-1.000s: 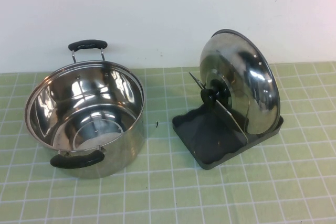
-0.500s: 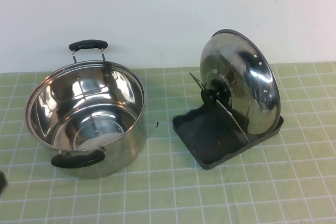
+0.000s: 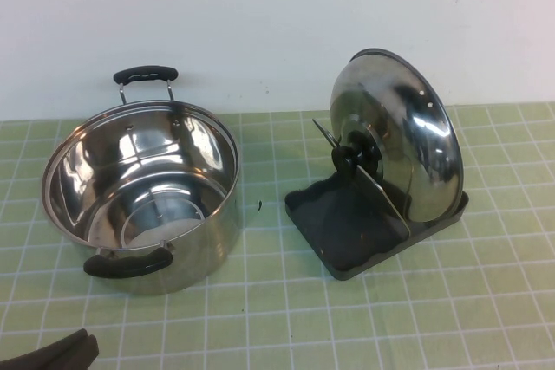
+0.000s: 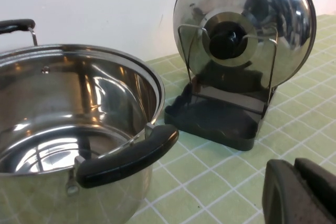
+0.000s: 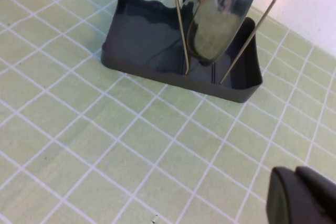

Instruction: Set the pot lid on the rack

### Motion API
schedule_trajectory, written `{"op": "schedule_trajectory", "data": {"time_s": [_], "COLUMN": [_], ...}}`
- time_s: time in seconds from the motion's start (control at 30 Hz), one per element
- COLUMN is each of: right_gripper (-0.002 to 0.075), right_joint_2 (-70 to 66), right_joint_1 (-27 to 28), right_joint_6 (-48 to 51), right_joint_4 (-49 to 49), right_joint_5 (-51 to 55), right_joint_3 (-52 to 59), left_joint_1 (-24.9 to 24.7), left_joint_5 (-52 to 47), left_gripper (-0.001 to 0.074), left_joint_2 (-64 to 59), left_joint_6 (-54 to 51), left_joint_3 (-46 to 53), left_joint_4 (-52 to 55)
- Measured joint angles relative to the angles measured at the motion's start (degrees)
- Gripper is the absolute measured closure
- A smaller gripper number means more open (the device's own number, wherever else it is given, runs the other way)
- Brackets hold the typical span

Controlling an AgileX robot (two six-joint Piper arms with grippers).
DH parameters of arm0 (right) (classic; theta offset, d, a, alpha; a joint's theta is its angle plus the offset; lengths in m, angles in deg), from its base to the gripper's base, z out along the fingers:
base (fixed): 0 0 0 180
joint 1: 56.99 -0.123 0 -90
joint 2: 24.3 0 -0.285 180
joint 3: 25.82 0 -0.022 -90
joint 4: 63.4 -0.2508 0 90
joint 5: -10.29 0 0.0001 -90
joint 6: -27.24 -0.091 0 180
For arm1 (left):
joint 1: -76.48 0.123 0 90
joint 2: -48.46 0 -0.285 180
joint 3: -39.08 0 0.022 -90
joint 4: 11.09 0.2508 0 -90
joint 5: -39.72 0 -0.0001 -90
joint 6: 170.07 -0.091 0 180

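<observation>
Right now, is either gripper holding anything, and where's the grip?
Nothing is held. The pot lid stands on edge in the rack, free of both arms. The left gripper sits at the table's near left edge; the right gripper hovers over bare mat.

shiny steel pot lid [image 3: 395,132], dark grey rack [image 3: 347,240]

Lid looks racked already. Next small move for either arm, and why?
Probably none beyond keeping both arms back. The shiny domed steel lid with the black knob stands on edge in the dark grey plastic rack, propped by its wire uprights. The left pincer sits at the table's near left edge, the right pincer apart from the rack; neither touches anything.
</observation>
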Motion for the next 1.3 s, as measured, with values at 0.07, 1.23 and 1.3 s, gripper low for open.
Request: {"op": "schedule_trajectory", "data": {"time_s": [0.07,1.23,1.3], "right_gripper": [0.072,0.0725,0.0725], "right_joint_2": [0.0,0.0,0.0], "right_joint_1": [0.0,0.0,0.0], "right_joint_6": [0.0,-0.1,-0.1], "right_joint_4": [0.0,0.0,0.0], "right_joint_5": [0.0,-0.1,-0.1], "right_joint_3": [0.0,0.0,0.0], "left_joint_1": [0.0,38.2,39.5], "left_joint_5": [0.1,-10.7,-10.4], "left_gripper": [0.0736,0.0737,0.0737], "left_joint_2": [0.0,11.9,11.9], "left_joint_6": [0.0,-37.6,-38.2], "left_joint_3": [0.3,1.6,3.3], "left_joint_4": [0.0,-42.1,-43.3]}}
